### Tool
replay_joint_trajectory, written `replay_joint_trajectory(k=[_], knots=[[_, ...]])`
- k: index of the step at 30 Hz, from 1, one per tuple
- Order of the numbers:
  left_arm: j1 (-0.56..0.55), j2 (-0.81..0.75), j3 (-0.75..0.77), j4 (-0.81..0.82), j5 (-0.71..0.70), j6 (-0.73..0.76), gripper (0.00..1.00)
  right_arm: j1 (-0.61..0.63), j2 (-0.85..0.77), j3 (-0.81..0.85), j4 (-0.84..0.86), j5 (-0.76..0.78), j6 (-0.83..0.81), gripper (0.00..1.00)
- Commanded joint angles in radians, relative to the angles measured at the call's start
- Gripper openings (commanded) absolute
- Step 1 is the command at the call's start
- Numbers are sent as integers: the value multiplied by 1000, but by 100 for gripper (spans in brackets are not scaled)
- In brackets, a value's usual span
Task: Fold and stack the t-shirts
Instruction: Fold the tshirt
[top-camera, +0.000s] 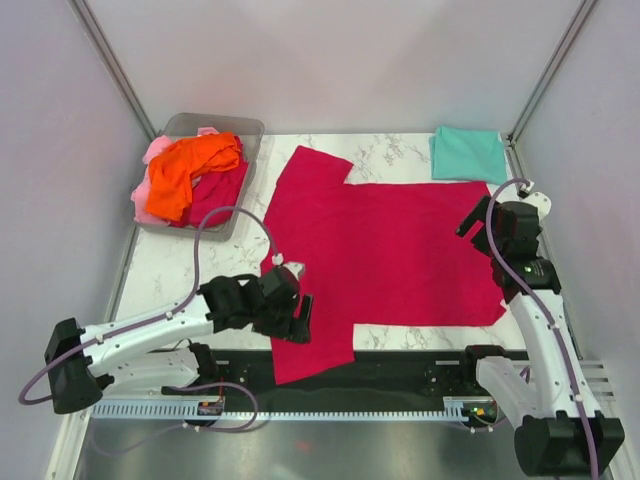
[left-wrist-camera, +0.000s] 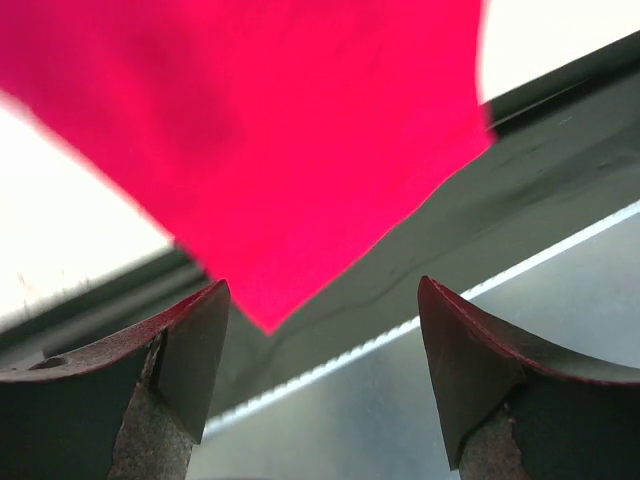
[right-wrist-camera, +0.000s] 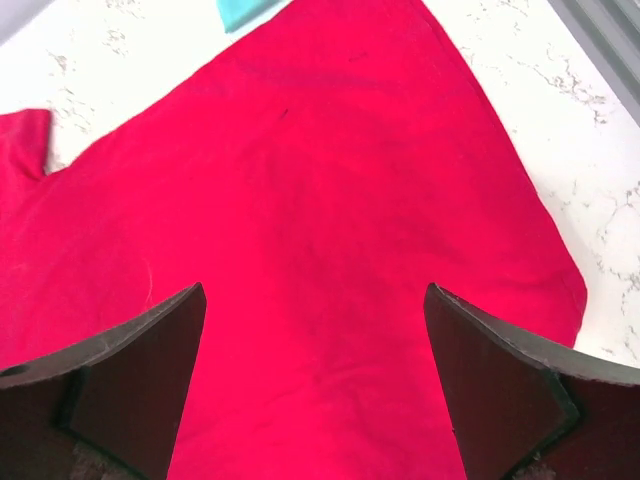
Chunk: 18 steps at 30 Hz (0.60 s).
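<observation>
The crimson t-shirt (top-camera: 400, 250) lies spread flat across the middle of the bench (top-camera: 190, 265). Its long axis runs left to right, with the hem at the right end. One sleeve points away from the arms. The near sleeve (top-camera: 310, 350) points towards them, and its corner hangs past the bench's near edge over the dark rail.

The left claw (top-camera: 295, 315) sits at that near sleeve, on the shirt's left side. In the left wrist view its jaws are parted and grasp nothing, and the sleeve corner (left-wrist-camera: 270, 300) lies just ahead of the gap between them. The right claw (top-camera: 478, 226) hovers over the shirt's hem end, released and wide, with cloth filling the space below its fingers (right-wrist-camera: 130, 380).

The left arm is the nearer one to the sleeve, so the fold probably starts there, by pinching the corner and carrying it across the shirt's body.

Beyond the shirt's far right corner lies the teal t-shirt (top-camera: 468, 152), folded square. Off its far left corner stands a clear bin (top-camera: 250, 130) holding the orange t-shirt (top-camera: 195, 165) and the pale pink t-shirt (top-camera: 155, 155).
</observation>
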Motion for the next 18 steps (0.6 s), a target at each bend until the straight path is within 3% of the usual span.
replay_joint_trajectory(k=[1, 6, 11, 16, 18], knots=[[-72, -56, -68, -163, -72, -306, 83, 2, -44, -24, -53, -44, 58, 98], [-113, -83, -158, -168, -63, -400, 84, 2, -51, -54, -61, -121, 70, 98], [-145, -58, -257, -66, -54, -442, 82, 1, -71, -55, -90, -117, 50, 98], [-153, -35, -323, 63, 37, -440, 67, 2, -80, -38, -122, -91, 36, 98], [-161, -14, -330, 108, 43, -436, 66, 1, -83, -46, -122, -85, 38, 98]])
